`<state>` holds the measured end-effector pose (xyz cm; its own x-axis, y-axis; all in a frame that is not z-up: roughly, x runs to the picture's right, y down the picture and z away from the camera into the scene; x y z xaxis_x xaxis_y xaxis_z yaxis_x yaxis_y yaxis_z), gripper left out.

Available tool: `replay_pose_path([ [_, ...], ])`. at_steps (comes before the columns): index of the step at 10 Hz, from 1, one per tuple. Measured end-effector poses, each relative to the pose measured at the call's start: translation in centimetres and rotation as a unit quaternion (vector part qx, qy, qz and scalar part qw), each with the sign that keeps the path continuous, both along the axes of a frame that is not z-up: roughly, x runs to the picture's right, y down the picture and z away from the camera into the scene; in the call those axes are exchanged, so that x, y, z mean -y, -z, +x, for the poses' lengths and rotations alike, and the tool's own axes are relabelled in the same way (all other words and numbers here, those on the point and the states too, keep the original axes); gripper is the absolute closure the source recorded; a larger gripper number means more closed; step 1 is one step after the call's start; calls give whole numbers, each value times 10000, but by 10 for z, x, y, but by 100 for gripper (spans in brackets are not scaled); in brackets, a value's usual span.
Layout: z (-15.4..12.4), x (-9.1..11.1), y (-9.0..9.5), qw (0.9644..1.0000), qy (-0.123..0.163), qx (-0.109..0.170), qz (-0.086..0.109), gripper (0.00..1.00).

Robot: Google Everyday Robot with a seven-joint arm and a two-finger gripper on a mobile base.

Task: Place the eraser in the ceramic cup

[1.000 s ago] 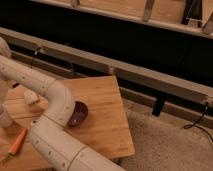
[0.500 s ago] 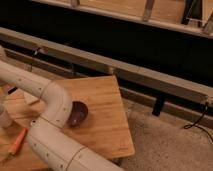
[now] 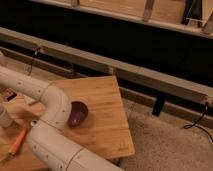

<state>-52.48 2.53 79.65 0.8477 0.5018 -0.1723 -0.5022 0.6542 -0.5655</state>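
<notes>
My white arm [image 3: 50,107] reaches across the wooden table [image 3: 107,130] toward the upper left and leaves the picture at the left edge. The gripper lies mostly past that edge, only its dark tip in view, and is shut. A small pale block, likely the eraser [image 3: 29,100], peeks out just below the forearm on the table's left part. A whitish upright cylinder [image 3: 3,116] stands at the left edge, mostly cut off. I cannot tell whether it is the ceramic cup.
A dark maroon bowl [image 3: 77,113] sits right beside the arm's elbow. An orange stick [image 3: 17,142] lies at the front left. Behind the table runs a long grey rail [image 3: 130,72] with cables. Speckled floor [image 3: 170,145] lies to the right.
The forearm has swung lower and further left over the table, and it now covers most of the pale block. The bowl and the orange stick have not moved.
</notes>
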Motion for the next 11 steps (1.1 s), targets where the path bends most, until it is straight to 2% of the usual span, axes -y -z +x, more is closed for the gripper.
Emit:
replay_pose_path([
  [4, 0, 9, 12, 9998, -25, 39, 216, 100],
  [8, 14, 5, 2, 9997, -180, -73, 142, 100],
  [11, 12, -4, 3, 9999, -66, -12, 82, 100],
])
